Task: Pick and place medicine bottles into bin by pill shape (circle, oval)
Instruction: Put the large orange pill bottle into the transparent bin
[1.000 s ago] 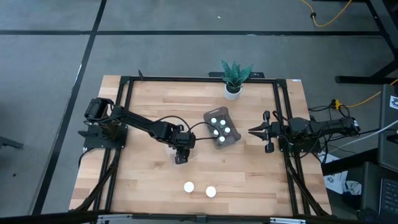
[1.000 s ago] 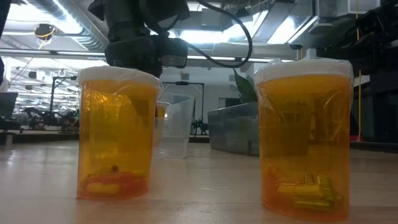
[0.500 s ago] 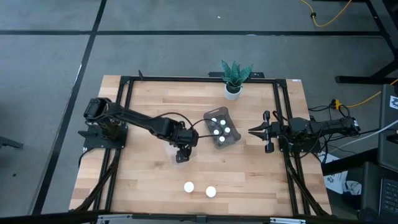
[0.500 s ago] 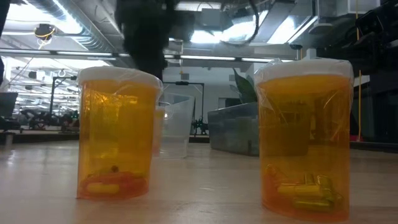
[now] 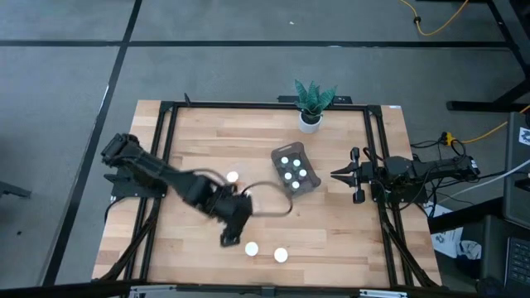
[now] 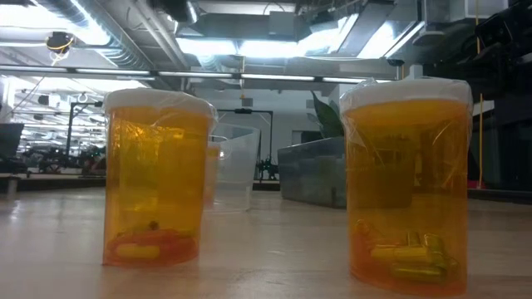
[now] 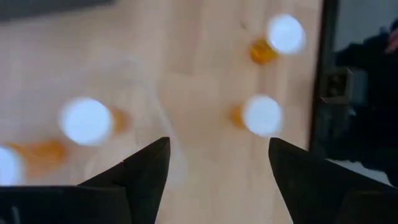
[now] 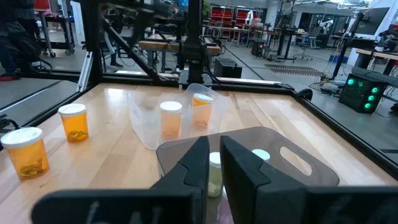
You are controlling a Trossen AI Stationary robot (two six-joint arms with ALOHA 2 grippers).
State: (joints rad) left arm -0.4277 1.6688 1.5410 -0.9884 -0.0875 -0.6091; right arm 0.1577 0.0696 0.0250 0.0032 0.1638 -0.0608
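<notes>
Medicine bottles (image 5: pixel 251 247) on the counter (image 5: pixel 331 223) — light, stiff, slick-sided — probably calling for a body grip below the cap, left gripper (image 7: pixel 214 168) hovering with jaws spread.

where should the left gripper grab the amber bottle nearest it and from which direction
Grip the left amber bottle around its round body just under the white cap, coming straight down. It stands upright, apart from its neighbour, and the left gripper is open beside it.

Left gripper (image 5: pixel 231 238) hangs spread over the table's front; right gripper (image 5: pixel 338 174) nearly closed.
</notes>
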